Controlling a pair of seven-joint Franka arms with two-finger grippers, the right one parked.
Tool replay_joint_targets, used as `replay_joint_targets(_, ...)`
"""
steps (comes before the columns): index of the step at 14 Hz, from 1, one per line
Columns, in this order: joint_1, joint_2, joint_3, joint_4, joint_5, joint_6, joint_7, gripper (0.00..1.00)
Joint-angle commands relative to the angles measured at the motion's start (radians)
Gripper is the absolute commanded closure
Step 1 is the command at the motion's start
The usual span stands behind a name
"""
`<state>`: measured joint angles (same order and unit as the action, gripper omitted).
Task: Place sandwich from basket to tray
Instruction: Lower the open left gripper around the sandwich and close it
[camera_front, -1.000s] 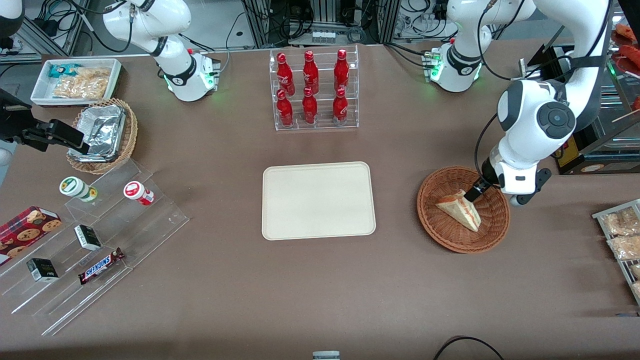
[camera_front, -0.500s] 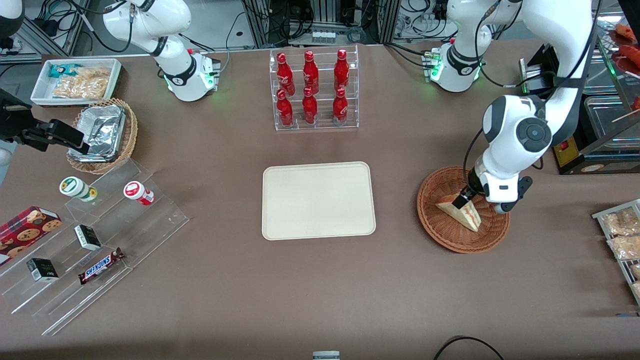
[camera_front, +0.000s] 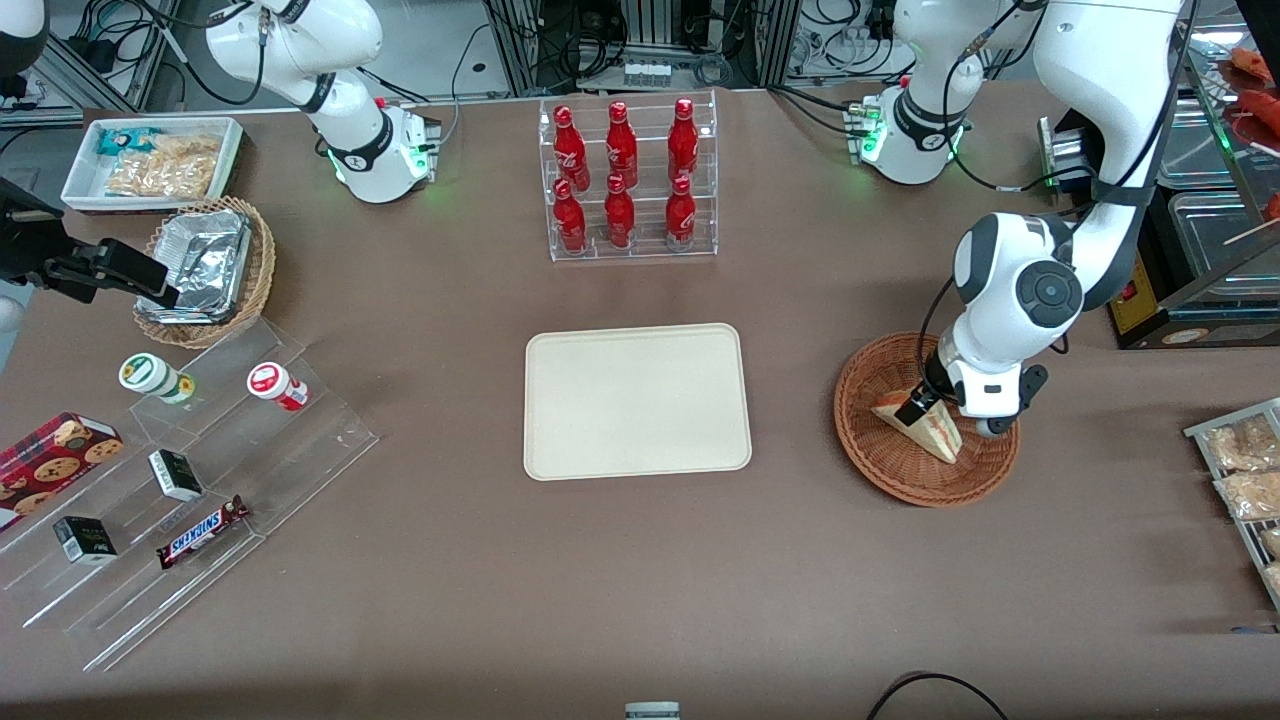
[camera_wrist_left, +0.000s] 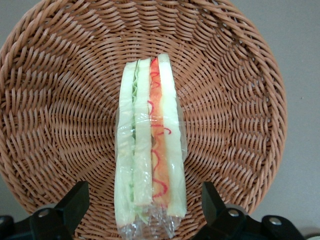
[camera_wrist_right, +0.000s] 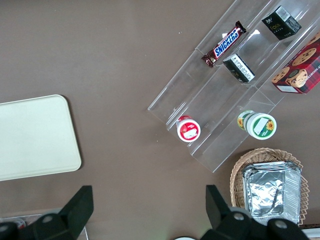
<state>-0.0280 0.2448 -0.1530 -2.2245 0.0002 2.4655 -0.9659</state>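
The sandwich (camera_front: 930, 432) (camera_wrist_left: 150, 150), a plastic-wrapped wedge with orange and green filling, lies in the reddish-brown wicker basket (camera_front: 868, 455) (camera_wrist_left: 60, 95) toward the working arm's end of the table. My gripper (camera_front: 922, 405) (camera_wrist_left: 144, 199) is above the basket, open, one black finger (camera_wrist_left: 75, 200) on each side of the sandwich's wide end, with a gap showing between each finger and the wrap. The cream tray (camera_front: 636, 400) (camera_wrist_right: 35, 135) lies bare at the table's middle, beside the basket.
A clear rack of red bottles (camera_front: 628, 180) stands farther from the front camera than the tray. Toward the parked arm's end are a tan basket with foil container (camera_front: 205, 268), a white snack bin (camera_front: 150, 160) and an acrylic stepped shelf (camera_front: 180, 480). Bagged snacks (camera_front: 1240, 470) lie near the basket.
The working arm was already over the basket, and the gripper has come down and toward the front camera so it is now above the sandwich. The sandwich has not moved.
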Motion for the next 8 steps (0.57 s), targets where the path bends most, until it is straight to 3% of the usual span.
replay_joint_targets(1, -0.001, 0.019, 0.004, -0.004, -0.011, 0.038, -0.014, 0.3)
replay_joint_targets(4, -0.001, 0.034, 0.006, 0.005, -0.012, 0.046, -0.013, 0.79)
replay_joint_targets(5, 0.0, 0.03, 0.004, 0.009, -0.011, 0.044, -0.011, 0.85)
replay_joint_targets(8, 0.003, 0.015, 0.007, 0.023, -0.009, 0.027, 0.001, 0.85)
